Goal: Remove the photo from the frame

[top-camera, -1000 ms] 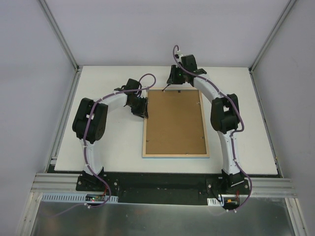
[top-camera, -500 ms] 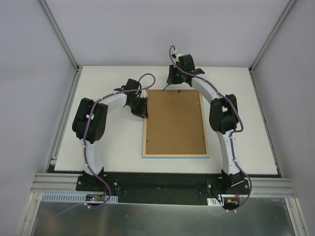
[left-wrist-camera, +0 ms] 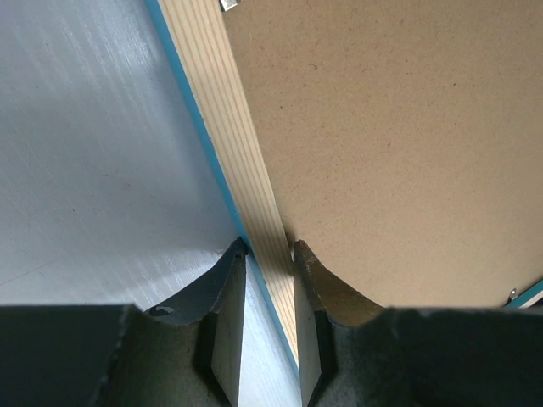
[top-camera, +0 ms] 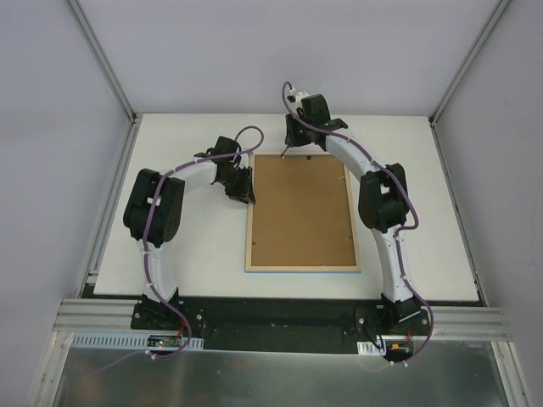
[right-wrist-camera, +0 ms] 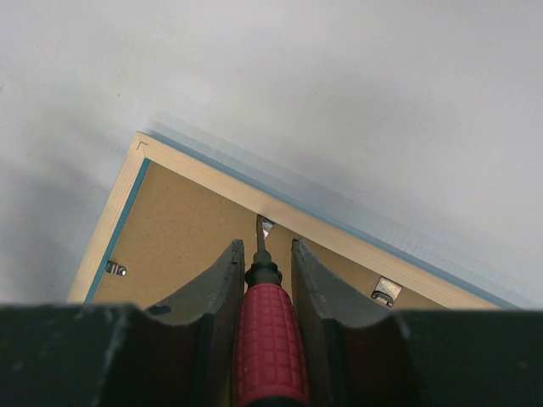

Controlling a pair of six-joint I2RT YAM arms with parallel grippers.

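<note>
The frame [top-camera: 251, 229] lies face down in the middle of the white table, pale wood edges up, with the brown backing board [top-camera: 301, 210] set in it. The photo is hidden under the board. My left gripper [top-camera: 246, 192] is shut on the frame's left rail near its far corner; in the left wrist view its fingers [left-wrist-camera: 227, 292] pinch the wood rail [left-wrist-camera: 246, 170]. My right gripper [top-camera: 293, 140] at the frame's far edge is shut on a red-handled screwdriver [right-wrist-camera: 267, 335]. Its tip touches a metal tab [right-wrist-camera: 266, 225] on the far rail.
More metal tabs hold the backing board, one [right-wrist-camera: 387, 290] right of the screwdriver tip and one [right-wrist-camera: 116, 269] on the side rail. The enclosure walls [top-camera: 59, 127] stand around the white table [top-camera: 187, 254].
My right gripper with the screwdriver has turned a little in place at the frame's far edge. The left gripper and the frame have stayed put.
</note>
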